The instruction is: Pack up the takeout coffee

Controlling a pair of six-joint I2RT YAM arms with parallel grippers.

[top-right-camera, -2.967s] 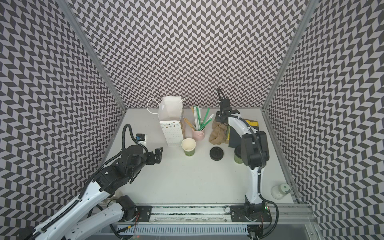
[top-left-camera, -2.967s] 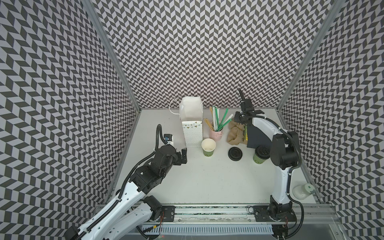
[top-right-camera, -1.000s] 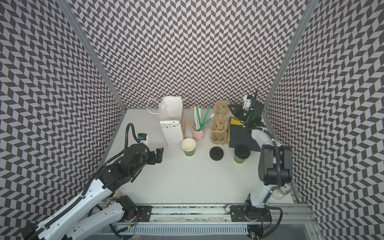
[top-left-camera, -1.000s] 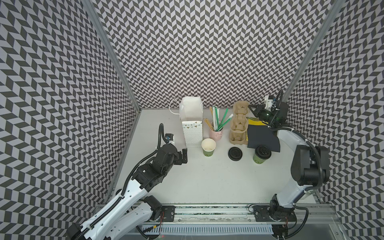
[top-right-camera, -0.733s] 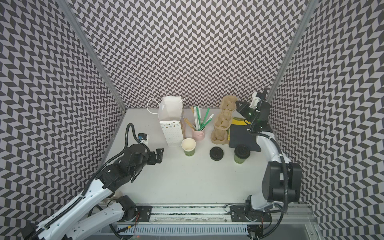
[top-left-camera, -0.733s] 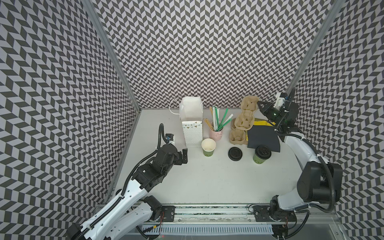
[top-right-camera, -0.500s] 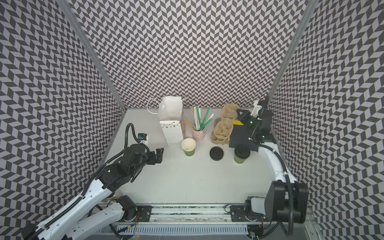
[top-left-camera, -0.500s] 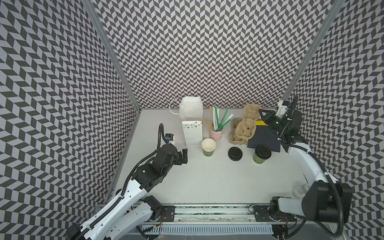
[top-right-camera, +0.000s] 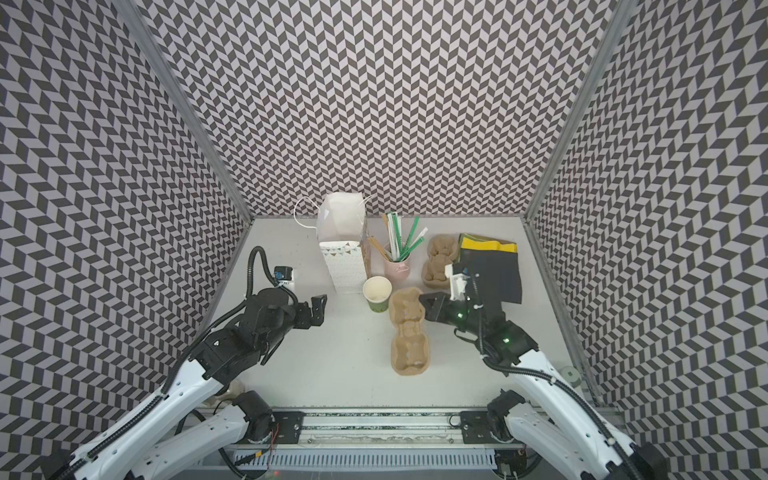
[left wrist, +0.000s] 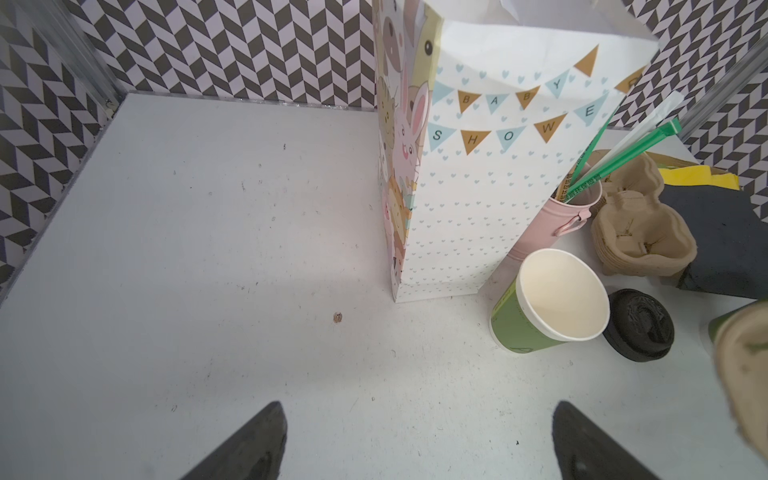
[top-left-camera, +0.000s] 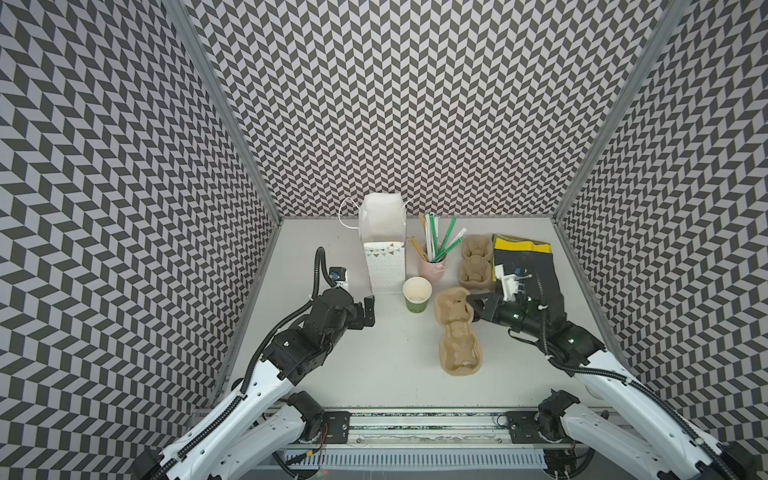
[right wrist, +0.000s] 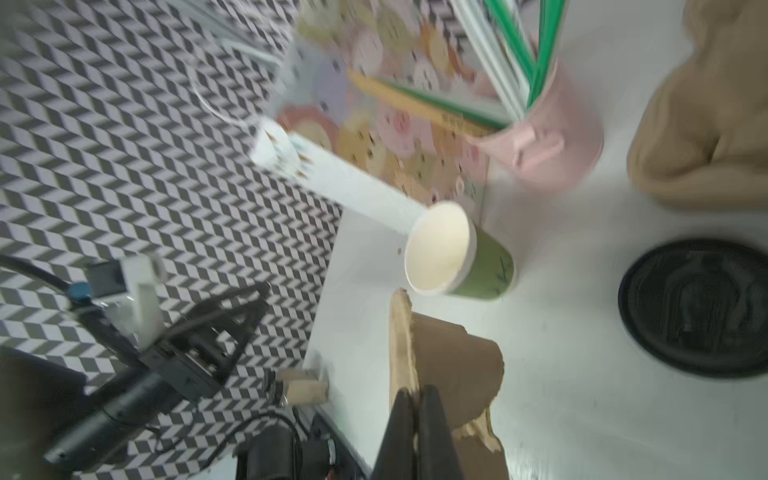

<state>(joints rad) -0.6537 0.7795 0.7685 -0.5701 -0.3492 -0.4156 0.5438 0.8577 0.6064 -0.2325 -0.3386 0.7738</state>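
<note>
The takeout coffee cup [top-left-camera: 417,294] [top-right-camera: 377,293] is green and cream-white inside. It stands open-topped by the gift bag and also shows in the wrist views [left wrist: 552,299] [right wrist: 457,253]. A round black lid [left wrist: 640,324] [right wrist: 698,307] lies on the table beside it, hidden in both top views. My right gripper [top-left-camera: 471,309] [top-right-camera: 424,305] [right wrist: 415,395] is shut on the rim of a brown pulp cup carrier [top-left-camera: 457,336] [top-right-camera: 409,336] [right wrist: 453,357]. It holds the carrier over the table right of the cup. My left gripper [top-left-camera: 365,313] [top-right-camera: 313,311] [left wrist: 419,411] is open and holds nothing, left of the bag.
A white gift bag [top-left-camera: 384,266] stands at the back, with a pink cup of straws [top-left-camera: 432,266] beside it. Stacked carriers [top-left-camera: 476,266] and a black-and-yellow sheet [top-left-camera: 536,270] lie at the back right. A sliver of another green cup [left wrist: 725,324] shows behind the held carrier.
My right arm swung from the back right corner toward the middle with the carrier in its grip. The carrier now covers the black lid in the top views. The left arm has not moved.
</note>
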